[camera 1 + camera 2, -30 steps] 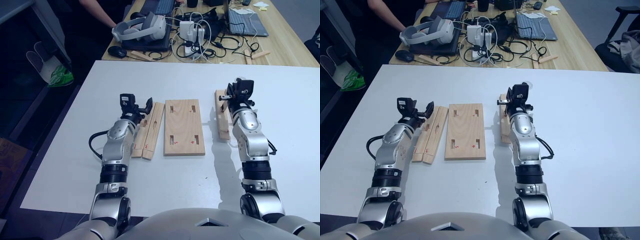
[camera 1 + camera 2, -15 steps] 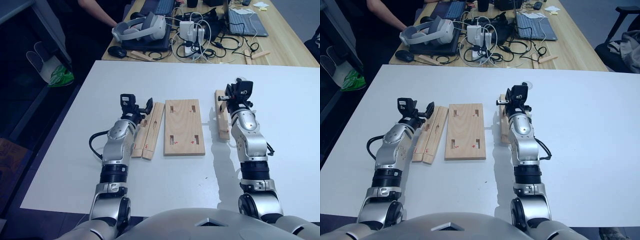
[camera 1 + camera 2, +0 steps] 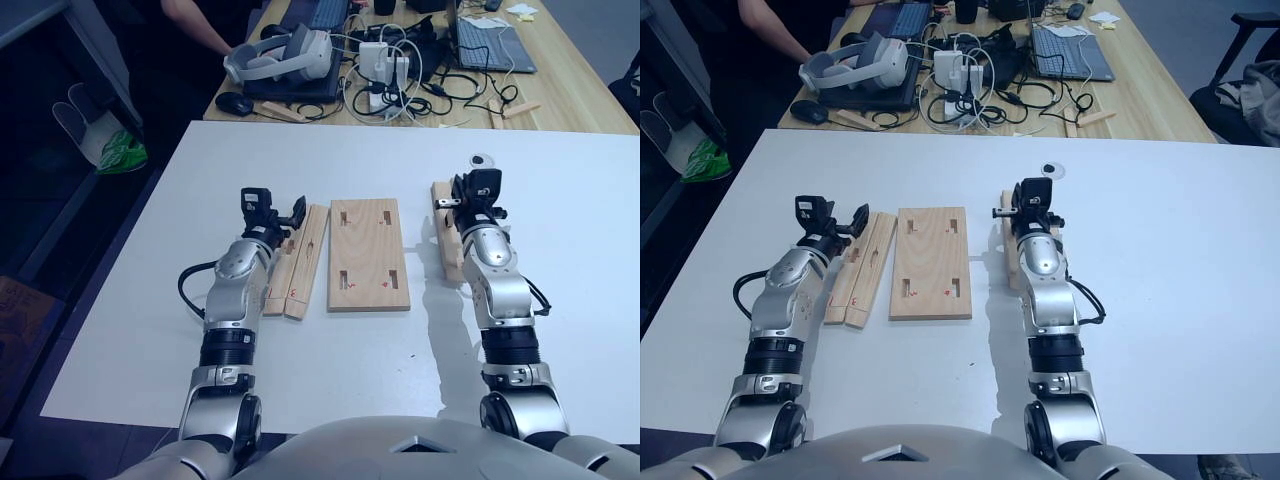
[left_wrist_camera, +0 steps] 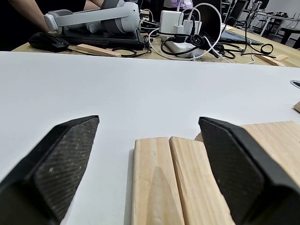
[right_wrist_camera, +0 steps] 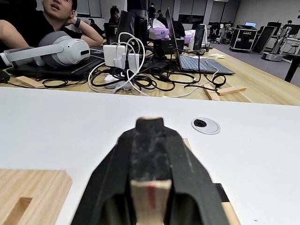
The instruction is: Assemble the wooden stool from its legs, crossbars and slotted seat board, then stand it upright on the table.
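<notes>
The slotted seat board (image 3: 368,255) lies flat in the middle of the white table (image 3: 560,250). Two long wooden stool pieces (image 3: 300,262) lie side by side just left of it. My left gripper (image 3: 273,214) hovers open at their far ends; in the left wrist view its black fingers (image 4: 61,164) flank those pieces (image 4: 173,178) without touching them. More wooden pieces (image 3: 445,238) lie right of the board. My right gripper (image 3: 472,192) sits over them, shut on a thin wooden piece (image 5: 150,194) with a red mark, clamped between its fingers (image 5: 187,187).
A round cable grommet (image 3: 482,158) sits in the table just beyond the right gripper. A wooden desk (image 3: 560,90) behind holds a headset (image 3: 285,55), cables and laptops. White table surface stretches to the right and towards me.
My right gripper has sunk slightly, uncovering the round grommet behind it. The left arm and the seat board have not moved.
</notes>
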Controlling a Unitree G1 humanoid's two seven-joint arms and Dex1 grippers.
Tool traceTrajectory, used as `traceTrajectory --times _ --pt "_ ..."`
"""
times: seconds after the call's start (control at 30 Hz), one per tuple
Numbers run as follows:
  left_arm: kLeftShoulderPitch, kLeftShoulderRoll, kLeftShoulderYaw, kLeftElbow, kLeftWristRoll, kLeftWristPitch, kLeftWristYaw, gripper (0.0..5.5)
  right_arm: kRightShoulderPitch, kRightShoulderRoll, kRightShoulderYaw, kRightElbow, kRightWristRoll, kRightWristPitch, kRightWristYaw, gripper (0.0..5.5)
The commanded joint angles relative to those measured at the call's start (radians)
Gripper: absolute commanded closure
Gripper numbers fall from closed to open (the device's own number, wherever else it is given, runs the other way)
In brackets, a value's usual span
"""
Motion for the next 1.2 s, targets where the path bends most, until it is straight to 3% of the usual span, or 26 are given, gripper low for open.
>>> traceTrajectory --times 0.03,0.5,0.77,0.8,1.2 --pt "-0.003 0.004 -0.007 -0.003 0.008 0.016 0.002 1.58 0.007 0.042 -0.072 0.064 0.079 0.066 -0.019 5.11" --pt "-0.023 -0.010 -0.005 0.022 0.009 0.000 0.021 1.58 -0.141 0.101 -0.141 0.432 0.145 -0.108 -0.029 5.11" --pt "-0.021 -0.023 0.001 0.019 0.005 -0.002 0.033 1.58 -0.150 0.083 -0.100 0.456 0.102 -0.171 -0.031 5.11" --pt "-0.021 -0.023 0.001 0.018 0.004 -0.002 0.034 1.58 -0.143 0.080 -0.084 0.444 0.086 -0.188 -0.033 4.74" --pt "-0.021 -0.027 -0.002 0.019 0.002 -0.001 0.033 1.58 -0.114 0.064 -0.005 0.143 -0.003 -0.336 -0.049 3.28"
